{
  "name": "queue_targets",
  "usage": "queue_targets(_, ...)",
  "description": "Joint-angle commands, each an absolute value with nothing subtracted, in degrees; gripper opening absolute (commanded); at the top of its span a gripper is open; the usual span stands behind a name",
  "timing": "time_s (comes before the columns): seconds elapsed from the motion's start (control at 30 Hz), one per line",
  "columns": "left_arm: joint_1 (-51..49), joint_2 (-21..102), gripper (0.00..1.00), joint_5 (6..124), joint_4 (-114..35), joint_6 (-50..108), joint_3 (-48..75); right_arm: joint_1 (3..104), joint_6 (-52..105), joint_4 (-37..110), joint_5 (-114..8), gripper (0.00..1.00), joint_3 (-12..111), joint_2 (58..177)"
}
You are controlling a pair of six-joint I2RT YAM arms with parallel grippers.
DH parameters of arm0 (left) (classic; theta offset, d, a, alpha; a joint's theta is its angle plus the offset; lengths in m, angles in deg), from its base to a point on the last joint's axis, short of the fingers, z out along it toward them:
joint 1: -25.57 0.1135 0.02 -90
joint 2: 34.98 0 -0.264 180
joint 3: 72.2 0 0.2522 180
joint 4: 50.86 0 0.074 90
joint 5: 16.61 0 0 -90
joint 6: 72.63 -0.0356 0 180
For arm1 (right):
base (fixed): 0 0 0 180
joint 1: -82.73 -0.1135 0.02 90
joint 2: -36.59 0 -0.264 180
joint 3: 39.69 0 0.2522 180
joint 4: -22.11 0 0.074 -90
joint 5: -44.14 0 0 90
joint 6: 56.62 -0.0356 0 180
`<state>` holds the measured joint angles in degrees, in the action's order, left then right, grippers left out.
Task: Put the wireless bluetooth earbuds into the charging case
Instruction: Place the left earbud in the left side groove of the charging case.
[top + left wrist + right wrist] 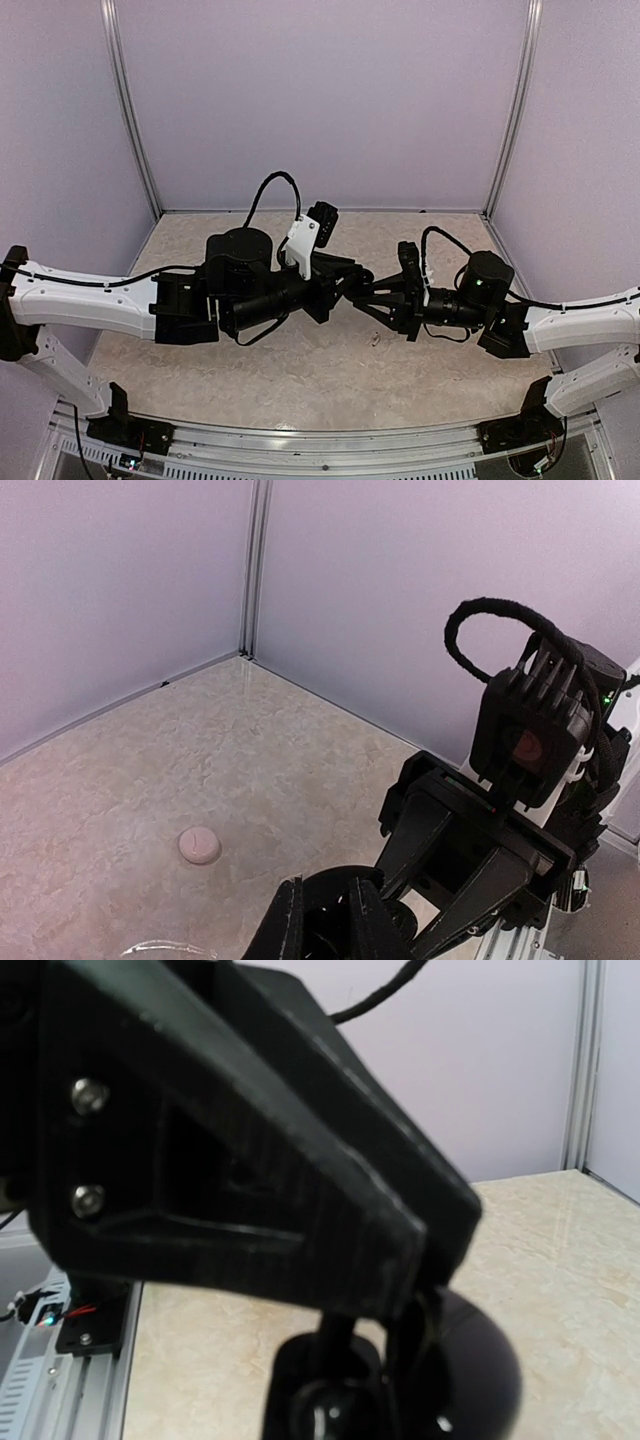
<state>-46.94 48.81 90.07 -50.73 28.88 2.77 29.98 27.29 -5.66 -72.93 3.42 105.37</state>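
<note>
- While both arms reach inward over the table (250,370), the left gripper (348,282) and the right gripper (372,297) meet tip to tip above its middle.
- On the left gripper, the fingers (290,930) stand almost closed, with only a thin slit between them. I cannot tell whether something tiny is pinched there.
- The right gripper is also almost fully closed. Its own camera view is blurred, so I cannot tell what it holds, if anything.
- Low in the right wrist view sits a dark glossy rounded shape (480,1370), too blurred to name.
- I cannot make out the earbuds with certainty. A tiny pale speck (375,340) lies on the table just beneath the grippers, toward the near edge.
- Further out, a pale round puck (199,845) lies flat on the table, well apart from the fingers.
</note>
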Motion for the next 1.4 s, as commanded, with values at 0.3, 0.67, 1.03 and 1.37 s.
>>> queue_targets(0.3,-47.6,49.9,0.15,89.4,-49.6,29.2,2.9,29.3,27.6,-11.0,-70.8,0.0,3.4,103.5)
queue_targets(0.67,-48.2,51.1,0.15,87.5,-50.6,31.5,3.5,29.3,28.6,-10.5,-69.8,0.0,4.0,104.0)
queue_targets(1.03,-48.7,52.3,0.15,90.1,-49.7,32.0,3.4,29.2,28.8,-11.8,-71.9,0.0,4.0,103.6)
queue_targets(1.37,-48.8,51.4,0.15,95.8,-50.1,28.4,2.7,29.3,27.3,-13.3,-76.4,0.0,3.4,104.1)
